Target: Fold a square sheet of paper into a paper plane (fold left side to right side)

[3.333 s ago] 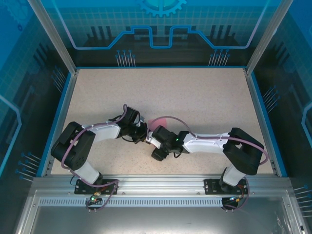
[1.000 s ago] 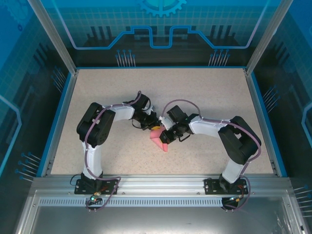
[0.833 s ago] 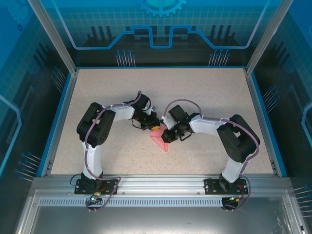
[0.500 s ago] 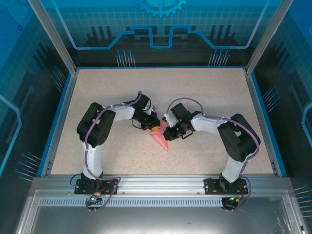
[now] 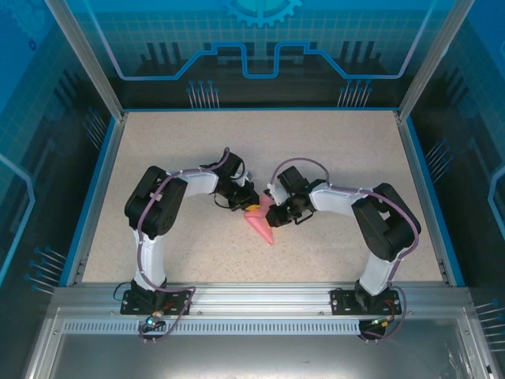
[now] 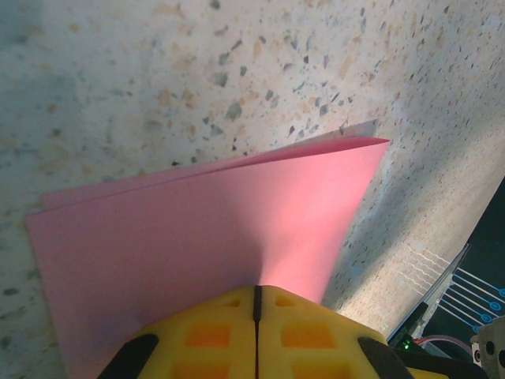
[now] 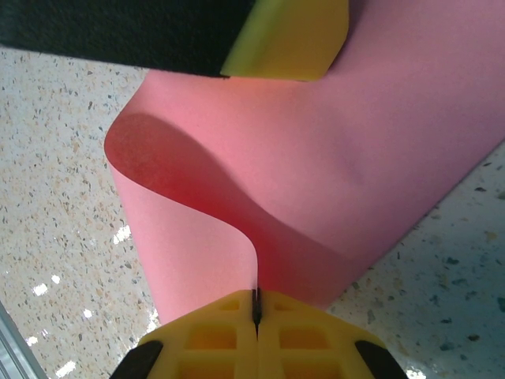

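Both grippers are clamped on the same pink paper (image 5: 261, 226), which sits near the middle of the speckled table (image 5: 331, 150). Seen from the top, the left gripper (image 5: 251, 204) and the right gripper (image 5: 270, 212) meet at the far end of the paper, very close to each other. The paper looks like a small pointed shape from up there, with its tip aimed toward the arm bases.

From the left wrist, the left gripper (image 6: 256, 294) has its yellow fingers (image 6: 209, 332) pressed tight together on the near edge of the paper (image 6: 205, 225). The paper is plain pink and folded over, with two layers. A thin strip of the lower layer peeks out along the far edge. It comes to a sharp corner on the right, and the table (image 6: 118, 79) lies around it.

From the right wrist, the right gripper (image 7: 255, 304) pinches one thin edge of the paper (image 7: 331, 158). That edge curls up off the table (image 7: 55, 174) in a soft bend, and a dark shadow lies under the curl. One yellow finger (image 7: 288, 39) of the left gripper touches the paper at the top.

From the top, the grippers hide the far part of the paper. In both wrist views, the paper runs off the picture or under the fingers, so its whole shape is hard to make out.
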